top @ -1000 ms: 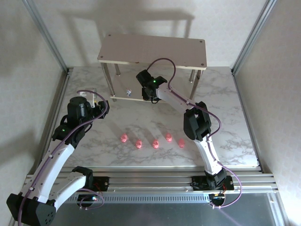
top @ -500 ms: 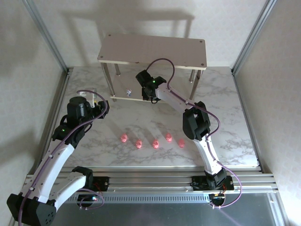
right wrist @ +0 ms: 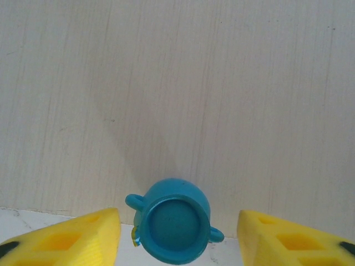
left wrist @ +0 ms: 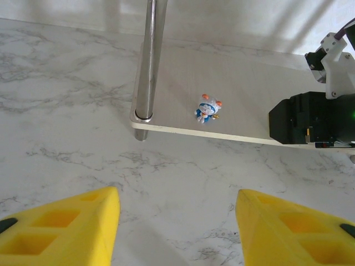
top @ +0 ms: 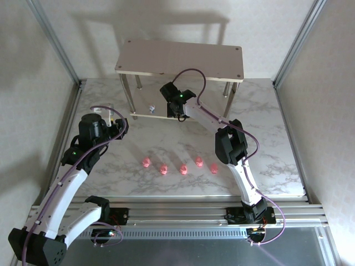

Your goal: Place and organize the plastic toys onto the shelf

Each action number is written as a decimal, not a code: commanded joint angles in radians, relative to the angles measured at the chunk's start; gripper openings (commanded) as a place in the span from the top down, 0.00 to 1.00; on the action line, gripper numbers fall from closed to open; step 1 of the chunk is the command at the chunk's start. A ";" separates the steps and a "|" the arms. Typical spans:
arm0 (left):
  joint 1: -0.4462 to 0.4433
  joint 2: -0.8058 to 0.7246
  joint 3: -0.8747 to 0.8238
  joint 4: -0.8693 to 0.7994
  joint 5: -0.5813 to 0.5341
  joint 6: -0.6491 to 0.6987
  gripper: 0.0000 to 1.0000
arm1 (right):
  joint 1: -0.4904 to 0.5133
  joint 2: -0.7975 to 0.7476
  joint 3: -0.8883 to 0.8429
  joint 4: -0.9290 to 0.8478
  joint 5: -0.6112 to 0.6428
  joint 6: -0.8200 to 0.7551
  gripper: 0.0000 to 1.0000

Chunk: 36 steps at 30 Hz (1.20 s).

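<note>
Right wrist: blue toy (right wrist: 172, 219) between jaws

Five pink toys (top: 182, 169), teal toy (right wrist: 173, 219), beige shelf (top: 183, 58), grey-veined white marble table (top: 277, 144)

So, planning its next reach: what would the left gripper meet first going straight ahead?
Probably the marble tabletop, just short of the shelf's lower board; the blue-and-white toy sits beyond. Depth is unclear.

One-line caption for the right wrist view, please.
Right tool open either side of a blue toy at the shelf edge.
</note>
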 commanded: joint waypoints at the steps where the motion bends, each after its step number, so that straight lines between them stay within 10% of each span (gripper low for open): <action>1: 0.013 0.004 -0.011 0.023 0.012 0.014 0.42 | -0.020 0.013 -0.005 0.015 0.013 -0.001 0.36; 20: 0.019 -0.006 -0.023 0.040 0.010 -0.019 0.39 | -0.001 -0.333 -0.415 0.324 -0.003 -0.111 0.26; 29: 0.019 -0.026 -0.085 0.059 0.069 -0.070 0.43 | 0.118 -0.677 -0.632 0.063 0.009 -0.133 0.28; 36: -0.032 -0.015 -0.191 0.120 0.068 -0.171 0.49 | 0.174 -1.003 -0.929 -0.339 0.030 0.182 0.35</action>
